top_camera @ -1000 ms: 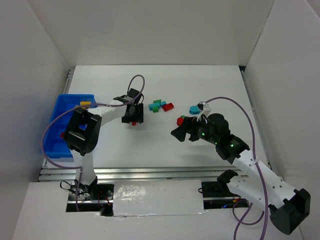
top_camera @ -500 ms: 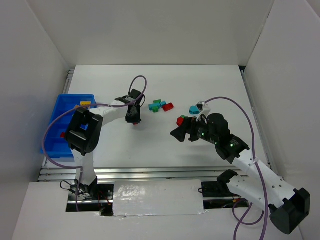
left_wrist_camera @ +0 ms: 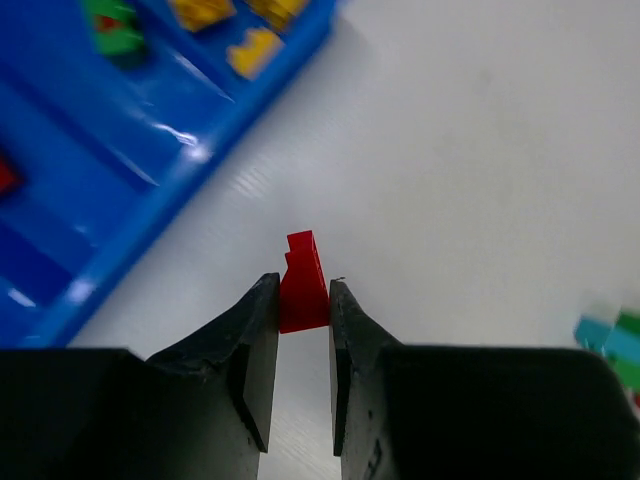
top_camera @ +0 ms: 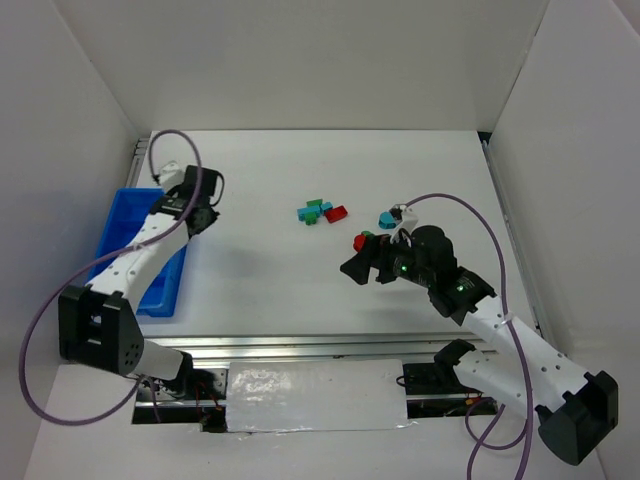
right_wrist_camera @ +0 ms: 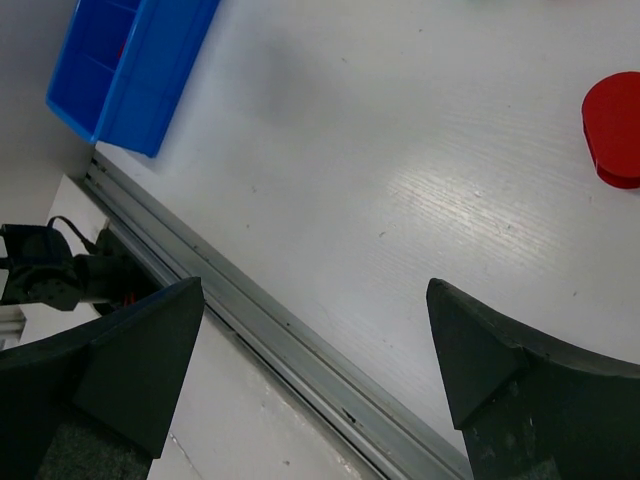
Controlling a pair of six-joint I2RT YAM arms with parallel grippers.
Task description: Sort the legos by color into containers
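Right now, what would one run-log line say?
left pincer: shut on red lego | position: beside blue tray | right pincer: open, empty

The white table [top_camera: 300, 290] carries the blue tray [top_camera: 163, 296], its far end just left of the left pincer [top_camera: 205, 208]. Between the two pincers, well apart from both, a green lego [top_camera: 315, 203], teal legos [top_camera: 312, 214] and a red brick [top_camera: 336, 213] lie clustered. Just beside the right pincer [top_camera: 352, 268] lies a round red lego [top_camera: 360, 241], and a lone teal lego [top_camera: 387, 220] lies near it.
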